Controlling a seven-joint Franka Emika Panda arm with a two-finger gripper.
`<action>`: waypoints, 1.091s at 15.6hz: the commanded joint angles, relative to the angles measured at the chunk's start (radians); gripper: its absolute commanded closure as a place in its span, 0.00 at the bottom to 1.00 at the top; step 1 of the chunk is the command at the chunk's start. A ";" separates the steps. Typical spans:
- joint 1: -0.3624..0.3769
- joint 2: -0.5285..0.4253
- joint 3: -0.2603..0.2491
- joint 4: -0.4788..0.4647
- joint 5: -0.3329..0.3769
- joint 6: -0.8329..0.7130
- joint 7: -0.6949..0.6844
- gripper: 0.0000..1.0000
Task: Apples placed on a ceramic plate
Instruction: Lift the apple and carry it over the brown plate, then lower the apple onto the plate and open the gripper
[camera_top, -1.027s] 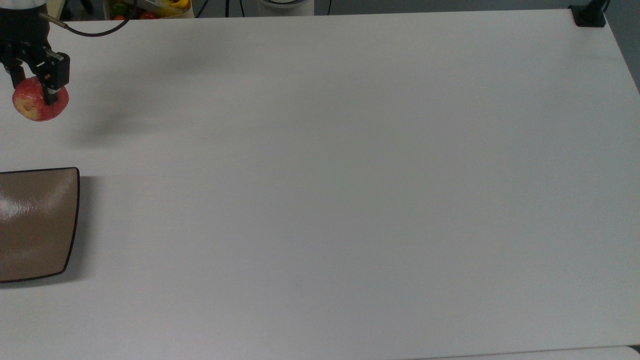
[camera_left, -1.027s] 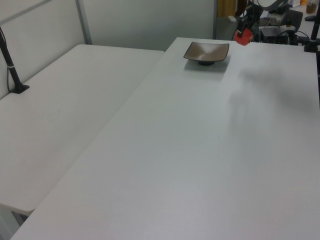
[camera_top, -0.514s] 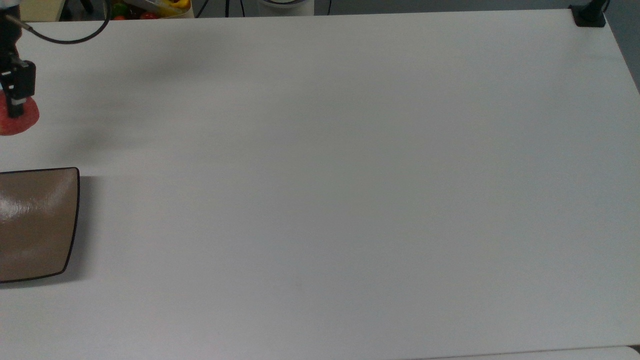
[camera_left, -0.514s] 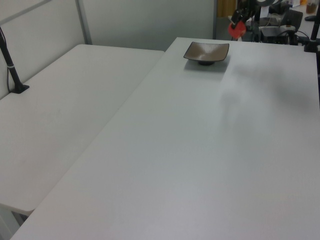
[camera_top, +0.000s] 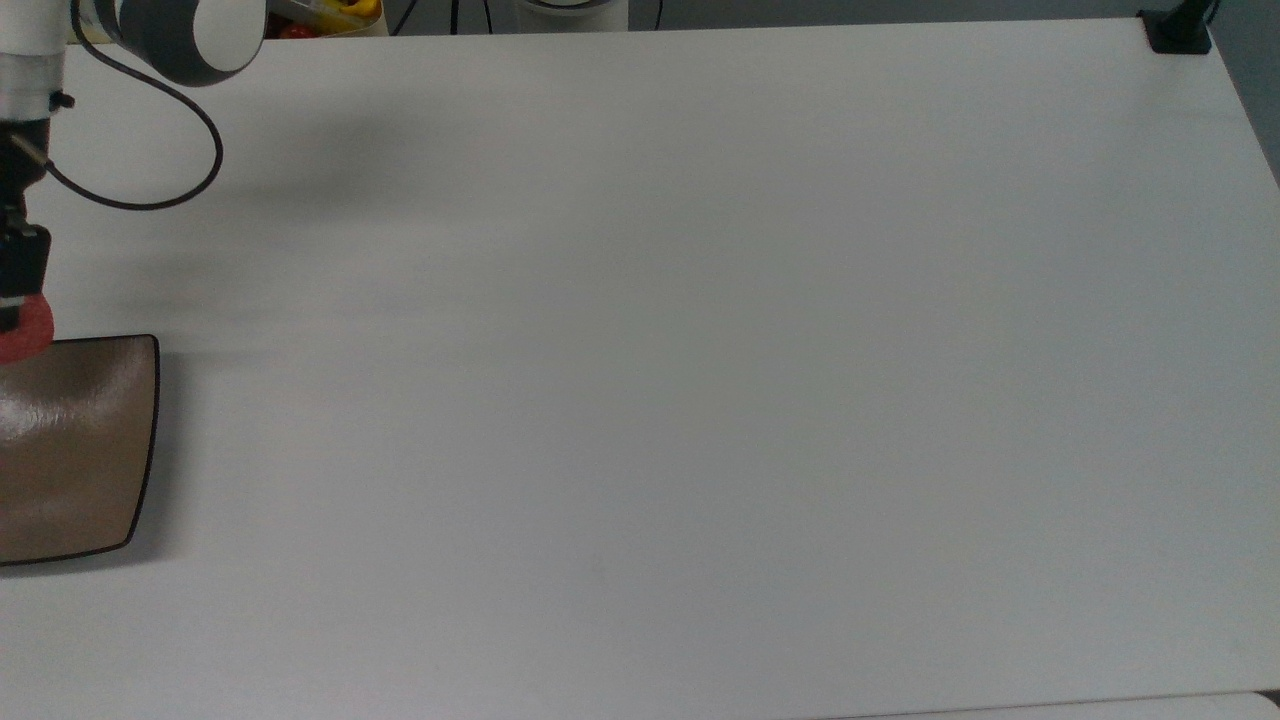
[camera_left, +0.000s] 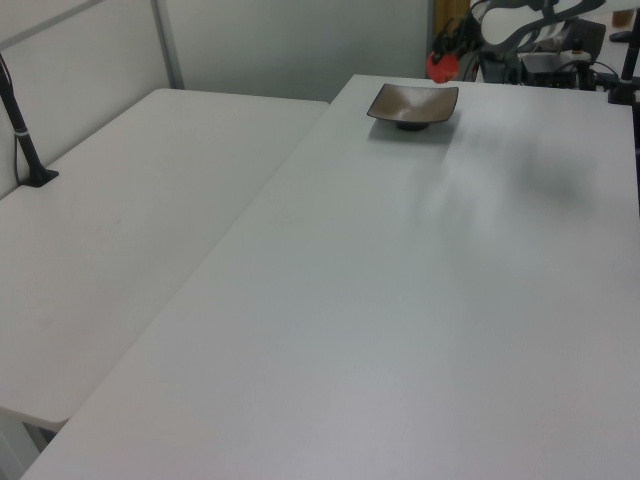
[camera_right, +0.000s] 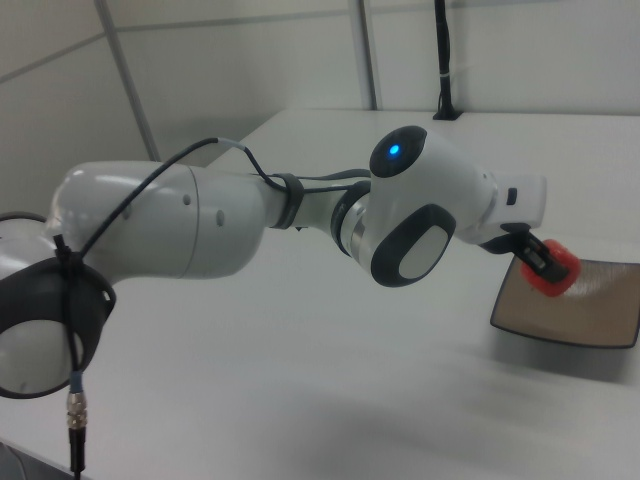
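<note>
The apple (camera_right: 553, 271) is pinched between the gripper (camera_right: 543, 265) fingers and held in the air over the ceramic plate (camera_right: 590, 318) near its edge. In the top view, the plate is seen at the white table's (camera_top: 700, 350) left edge.
</note>
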 joint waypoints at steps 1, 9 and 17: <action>0.021 0.066 -0.002 0.057 -0.025 0.014 0.033 0.43; 0.032 0.090 -0.002 0.062 -0.095 0.013 0.082 0.00; 0.021 0.023 0.001 0.051 -0.141 -0.097 0.074 0.00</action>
